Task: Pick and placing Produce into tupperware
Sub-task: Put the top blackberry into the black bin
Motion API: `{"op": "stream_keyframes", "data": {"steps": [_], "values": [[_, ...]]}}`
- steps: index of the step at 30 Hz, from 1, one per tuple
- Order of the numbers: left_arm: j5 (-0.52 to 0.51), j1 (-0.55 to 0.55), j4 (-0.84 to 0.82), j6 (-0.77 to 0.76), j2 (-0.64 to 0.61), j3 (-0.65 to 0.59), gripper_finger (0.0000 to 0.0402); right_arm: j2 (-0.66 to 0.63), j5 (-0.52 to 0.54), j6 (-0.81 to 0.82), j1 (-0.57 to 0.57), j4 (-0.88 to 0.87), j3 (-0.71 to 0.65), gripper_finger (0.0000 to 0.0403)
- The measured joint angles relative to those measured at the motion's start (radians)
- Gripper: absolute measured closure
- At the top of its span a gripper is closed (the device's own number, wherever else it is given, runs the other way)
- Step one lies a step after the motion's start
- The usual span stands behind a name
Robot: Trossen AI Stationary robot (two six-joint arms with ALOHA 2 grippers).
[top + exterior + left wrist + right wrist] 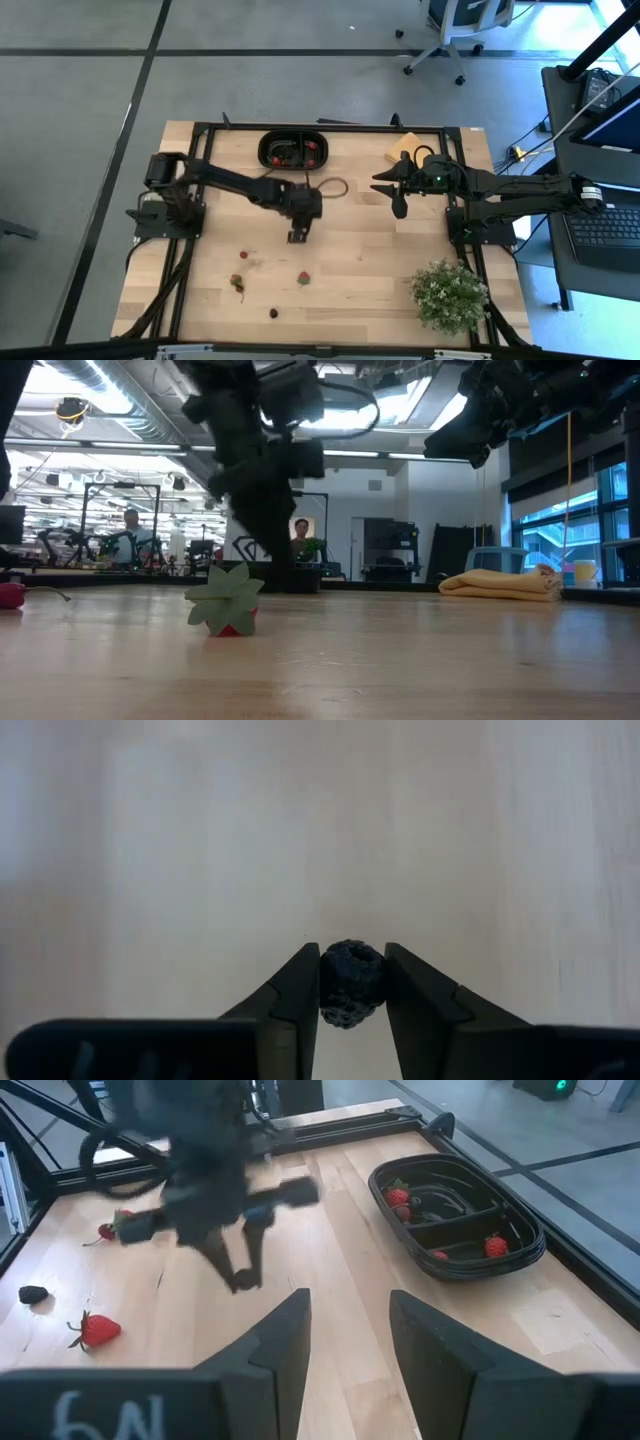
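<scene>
Grey floor with dark seams surrounds a pale wooden desk (pixel 350 250) in a black frame. We record the left arm stretched from its base at the desk's left edge toward the middle, its wrist bent downward, with the left gripper (pixel 298 236) pointing down over bare wood just below the centre. Its jaws are closed narrowly on a dark berry (pixel 350 983), which the left wrist view shows pinched between the two fingers (pixel 300 990) with blurred wood beyond it (no other view shows this berry).

We note the right arm reaching in from the right edge, held high and roughly level, with the right gripper (pixel 392 190) right of centre; its jaws stand partly apart and hold nothing, as the right wrist view confirms.

The tupperware (pixel 294 150), a black oval container with two compartments, sits at the desk's far edge. The right wrist view shows red strawberries (pixel 398 1195) in both compartments. More loose produce lies on the near part of the desk: a strawberry (pixel 303 278) and another berry (pixel 273 313) among them. The low view alone shows one strawberry lying with its green top toward the camera. A yellow pad (pixel 400 150) lies beside the right gripper, and a potted plant (pixel 448 295) stands at the near right corner.
</scene>
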Motion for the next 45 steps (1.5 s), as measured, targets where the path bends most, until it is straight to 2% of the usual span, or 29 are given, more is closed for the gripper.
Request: {"op": "stream_keyframes", "data": {"steps": [5,8,12,14,20,25,35,45], "values": [[-0.008,0.12,-0.019,-0.03,-0.076,0.056,0.0309,0.0,0.0,0.0,0.0,0.003,0.0,0.0262],[-0.05,0.209,-0.044,-0.077,-0.106,0.107,0.0313,0.0,0.0,0.0,0.0,0.006,0.0,0.0262],[-0.096,0.325,-0.08,-0.114,-0.103,0.189,0.0313,0.0,0.0,-0.003,0.0,0.011,0.0,0.0262],[-0.1,0.365,-0.044,-0.119,-0.088,0.219,0.0309,0.0,0.0,-0.006,0.0,0.011,0.0,0.0262],[-0.079,0.454,-0.041,-0.171,-0.041,0.225,0.031,0.0,0.0,-0.004,0.0,0.014,0.0,0.0262],[-0.015,0.484,-0.038,-0.2,0.027,0.224,0.0307,0.0,0.0,-0.004,0.0,0.012,0.0,0.0262],[-0.014,0.484,-0.035,-0.202,0.145,0.224,0.0303,0.0,0.0,0.0,0.0,0.015,0.0,0.0262],[-0.014,0.484,-0.03,-0.196,0.157,0.224,0.0302,0.0,0.0,0.0,0.0,0.015,0.0,0.0262]]}}
